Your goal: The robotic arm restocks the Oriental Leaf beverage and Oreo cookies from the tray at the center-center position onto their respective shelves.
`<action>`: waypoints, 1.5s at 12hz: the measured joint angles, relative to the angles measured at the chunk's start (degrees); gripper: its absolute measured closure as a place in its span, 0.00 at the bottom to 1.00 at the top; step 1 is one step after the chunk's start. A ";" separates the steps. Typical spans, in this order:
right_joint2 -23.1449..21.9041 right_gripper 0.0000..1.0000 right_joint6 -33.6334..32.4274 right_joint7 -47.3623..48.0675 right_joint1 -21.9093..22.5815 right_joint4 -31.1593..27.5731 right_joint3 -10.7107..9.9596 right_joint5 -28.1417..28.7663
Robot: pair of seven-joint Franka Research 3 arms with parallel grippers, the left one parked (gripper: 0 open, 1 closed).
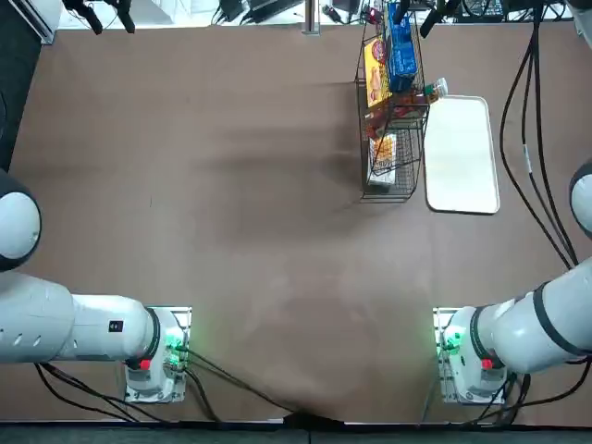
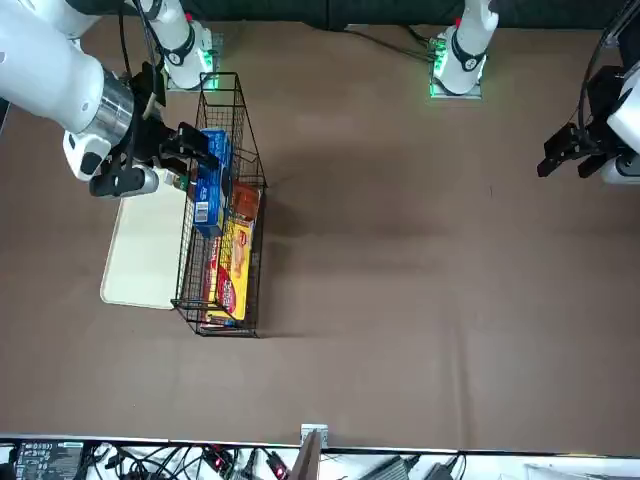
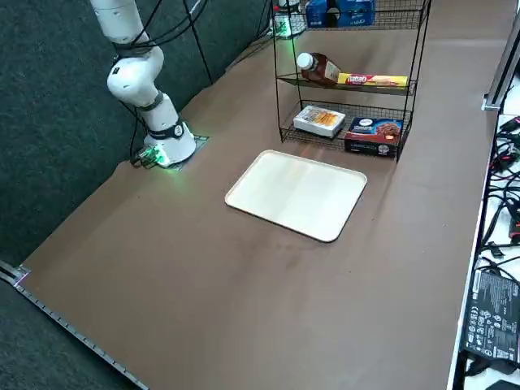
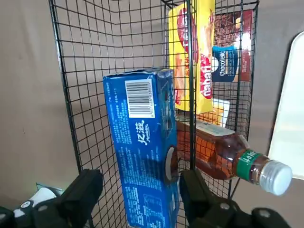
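Currently, one wire rack point(image 3: 426, 49): dark thin mesh, upright, tiered, square-cornered. One tray point(image 1: 461, 155): flat, white, smooth, rounded corners, low rim; lying on the brown tabletop point(image 1: 231, 139) just beside the rack.

Labels. Oreo box point(image 4: 137, 142): blue carton, white barcode panel, characters 亿滋 and small white print, dark round cookie picture on an adjoining face. Wafer pack point(image 4: 206, 57): yellow and red, glossy, red lettering reading "abati" in part. Biscuit box point(image 3: 374, 136): dark red and blue, cookie picture, on the bottom tier beside a white carton point(image 3: 319, 121) with orange print.

Oriental Leaf bottle point(image 4: 213, 149): clear plastic, amber-brown tea, green band at the neck, whitish ribbed cap; lying on its side on the middle tier, beside the wafer pack, its cap end out past the mesh on the tray side.

Oreo box, place: top tier of the rack. Right gripper point(image 4: 142, 178): black, at that tier, jaws spread, one finger to each side of the box; a gap shows at one side, contact at the other cannot be told.
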 joint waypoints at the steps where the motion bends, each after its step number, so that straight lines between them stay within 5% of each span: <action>1: 0.00 0.00 0.02 -0.01 -0.04 0.10 -0.11 0.00; 6: -1.25 0.00 -0.91 -2.44 -2.27 1.75 -1.53 -3.35; 11: -4.46 0.00 -4.99 -6.71 -6.51 1.76 -1.99 -13.39; 18: -5.50 0.00 -5.38 -20.38 -15.08 -0.81 -2.41 -19.28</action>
